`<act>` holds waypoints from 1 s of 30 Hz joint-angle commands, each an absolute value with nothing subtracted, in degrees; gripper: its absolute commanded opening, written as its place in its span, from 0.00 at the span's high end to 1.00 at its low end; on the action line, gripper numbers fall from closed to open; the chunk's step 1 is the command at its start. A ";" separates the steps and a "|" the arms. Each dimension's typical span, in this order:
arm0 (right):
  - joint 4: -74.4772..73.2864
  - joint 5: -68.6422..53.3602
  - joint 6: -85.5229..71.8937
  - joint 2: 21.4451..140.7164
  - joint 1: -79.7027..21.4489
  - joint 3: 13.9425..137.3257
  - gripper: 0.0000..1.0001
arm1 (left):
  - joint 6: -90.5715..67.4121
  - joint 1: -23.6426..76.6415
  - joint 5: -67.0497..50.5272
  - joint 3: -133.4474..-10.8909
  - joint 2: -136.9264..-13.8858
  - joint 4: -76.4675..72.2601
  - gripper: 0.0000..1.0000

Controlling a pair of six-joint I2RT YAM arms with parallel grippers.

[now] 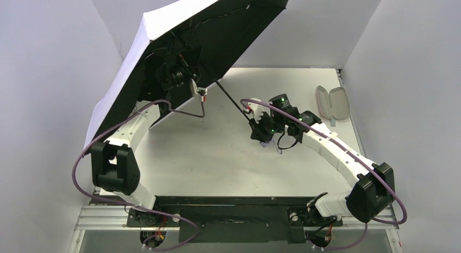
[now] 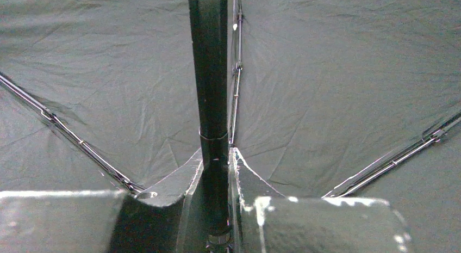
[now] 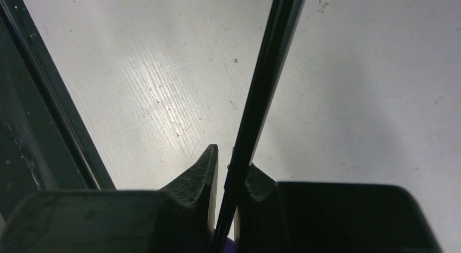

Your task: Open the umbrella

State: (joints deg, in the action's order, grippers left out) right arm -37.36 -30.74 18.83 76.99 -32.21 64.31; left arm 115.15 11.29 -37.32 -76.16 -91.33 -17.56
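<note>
The umbrella (image 1: 217,30) is spread open at the back left, tilted, with its black underside facing me and its pale lavender outside (image 1: 122,84) facing left. Its thin black shaft (image 1: 231,100) slants down to the right. My left gripper (image 1: 182,65) is under the canopy, shut on the thick upper part of the shaft (image 2: 212,73); the left wrist view shows it (image 2: 216,160) there among the ribs. My right gripper (image 1: 255,119) is shut on the lower shaft (image 3: 266,73) just above the lavender handle (image 1: 265,146); the right wrist view shows it (image 3: 231,163) closely.
An oval pale hinged case (image 1: 331,102) lies open at the table's right side. White walls enclose the table (image 1: 217,155) on the left, back and right. The canopy's edge is close to the left wall. A dark strip (image 3: 49,100) crosses the left of the right wrist view.
</note>
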 commanded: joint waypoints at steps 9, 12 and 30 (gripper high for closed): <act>-65.40 -34.00 33.93 71.71 -32.98 58.05 1.00 | 115.10 -1.97 3.68 -87.70 -94.33 -29.91 0.96; -65.69 -33.49 34.53 71.39 -33.04 57.77 1.00 | 115.18 -2.13 4.31 -88.56 -95.01 -29.80 0.95; -65.88 -33.11 35.07 72.01 -33.13 58.07 1.00 | 114.85 -4.24 4.86 -92.58 -97.59 -30.11 0.95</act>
